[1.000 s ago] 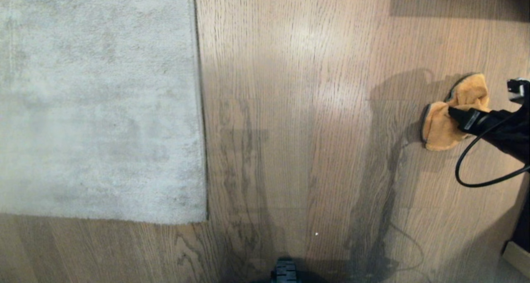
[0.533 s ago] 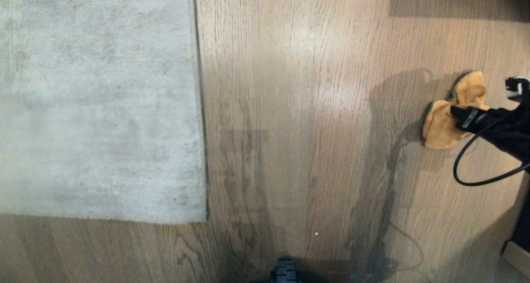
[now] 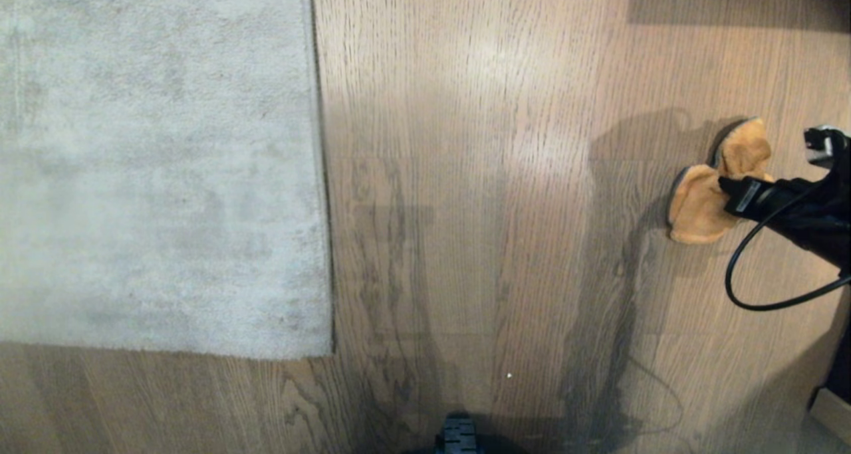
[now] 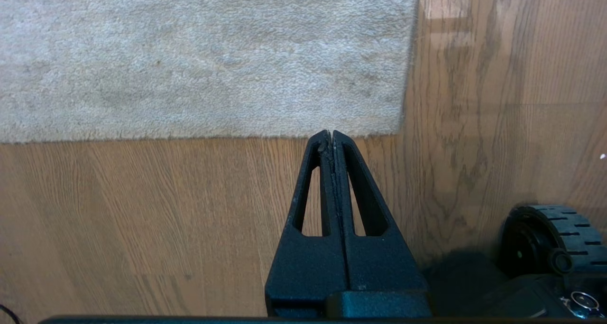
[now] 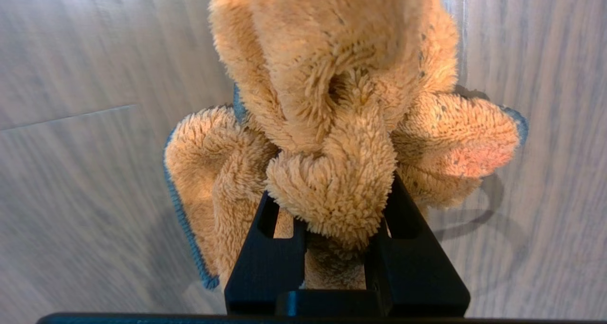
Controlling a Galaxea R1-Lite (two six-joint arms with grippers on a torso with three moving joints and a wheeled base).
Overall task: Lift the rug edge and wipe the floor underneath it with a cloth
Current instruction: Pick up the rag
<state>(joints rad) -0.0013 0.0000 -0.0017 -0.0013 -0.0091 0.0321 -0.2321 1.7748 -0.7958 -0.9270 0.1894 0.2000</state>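
My right claw [image 5: 332, 210] is pinched on a bunched fold of the cloth [image 5: 341, 124], the rest of it spilling out ahead of my fingers; from the head view I can't quite tell whether the cloth [image 3: 705, 201] hangs clear of the floor [image 3: 498, 241] or rests on it, though it looks gathered up. So picking up the cloth looks done, by my reckoning, and everything else remains. The rug edge [image 3: 322, 175] lies flat on the floor, well apart from my right claw, off toward my left side, not yet lifted, and nothing under it has been wiped. My left claw [image 4: 332, 139] is pressed fully together, empty, poised above bare floor with the rug's corner just beyond its tips. Count: one cloth, one rug, two claws.
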